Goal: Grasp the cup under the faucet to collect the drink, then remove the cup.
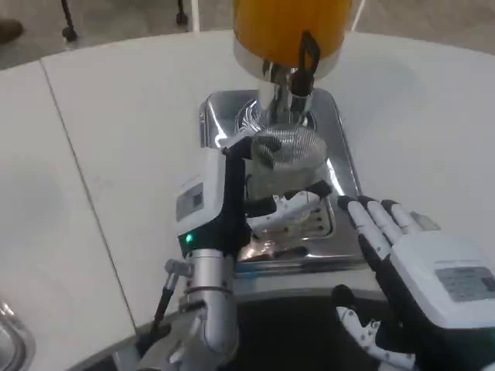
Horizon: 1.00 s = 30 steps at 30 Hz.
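A clear plastic cup [288, 154] stands on the chrome drip tray [340, 139] right below the dispenser's faucet [300, 77], which has a black lever. My left hand [220, 205] reaches in from the left and grips the cup, with its black and white fingers [298, 199] wrapped around the cup's near side. The cup's lower part is hidden behind those fingers. My right hand [421, 259] lies at the lower right, just beside the tray's right front corner, with its fingers stretched out and apart and nothing in it.
The dispenser's orange tank [290, 27] rises at the top centre above the faucet. The white table [124, 139] spreads to the left and right of the tray. A metal rim [9, 332] shows at the bottom left corner.
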Each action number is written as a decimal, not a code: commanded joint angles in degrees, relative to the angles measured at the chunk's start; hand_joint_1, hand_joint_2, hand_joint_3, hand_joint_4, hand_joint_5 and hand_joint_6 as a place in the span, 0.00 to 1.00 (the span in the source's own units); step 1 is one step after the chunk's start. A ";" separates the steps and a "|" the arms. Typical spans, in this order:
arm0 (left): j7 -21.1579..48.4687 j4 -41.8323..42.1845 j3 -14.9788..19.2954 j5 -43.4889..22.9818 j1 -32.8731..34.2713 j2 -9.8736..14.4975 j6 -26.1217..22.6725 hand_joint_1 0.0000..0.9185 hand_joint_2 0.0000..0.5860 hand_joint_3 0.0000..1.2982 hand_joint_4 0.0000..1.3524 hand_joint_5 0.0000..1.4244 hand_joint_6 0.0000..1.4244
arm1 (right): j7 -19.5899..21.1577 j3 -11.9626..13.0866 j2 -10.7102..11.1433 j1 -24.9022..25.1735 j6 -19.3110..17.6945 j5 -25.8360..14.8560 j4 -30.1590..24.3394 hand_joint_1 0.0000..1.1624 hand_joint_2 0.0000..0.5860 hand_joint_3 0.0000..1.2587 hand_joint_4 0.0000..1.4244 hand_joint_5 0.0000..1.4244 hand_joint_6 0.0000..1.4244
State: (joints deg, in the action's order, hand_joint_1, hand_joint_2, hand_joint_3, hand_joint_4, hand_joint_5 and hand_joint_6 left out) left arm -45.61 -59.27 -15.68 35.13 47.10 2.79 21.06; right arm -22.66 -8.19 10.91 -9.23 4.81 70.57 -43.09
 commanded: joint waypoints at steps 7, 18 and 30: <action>0.09 -0.92 -4.23 1.24 0.12 0.84 1.31 0.51 0.11 0.23 0.25 0.55 0.59 | -1.64 0.52 -0.50 0.88 1.36 -1.82 0.87 0.40 0.94 0.00 0.00 0.00 0.03; 2.02 -0.80 -4.08 0.00 -0.47 1.57 2.31 0.48 0.10 0.13 0.12 0.42 0.43 | -1.22 -0.77 -0.47 1.54 1.66 -1.45 1.78 0.33 0.95 0.00 0.00 0.00 0.04; 4.15 7.56 -1.39 -1.77 -5.97 8.09 1.90 0.44 0.10 0.10 0.05 0.30 0.27 | 1.89 -2.06 -0.83 2.60 0.63 -4.14 3.47 0.32 0.94 0.00 0.00 0.00 0.04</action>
State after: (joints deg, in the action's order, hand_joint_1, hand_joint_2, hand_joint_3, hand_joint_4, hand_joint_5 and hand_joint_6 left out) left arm -42.39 -53.79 -17.92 34.05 42.97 9.70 23.37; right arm -21.77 -10.11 9.78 -7.05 5.94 67.15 -40.28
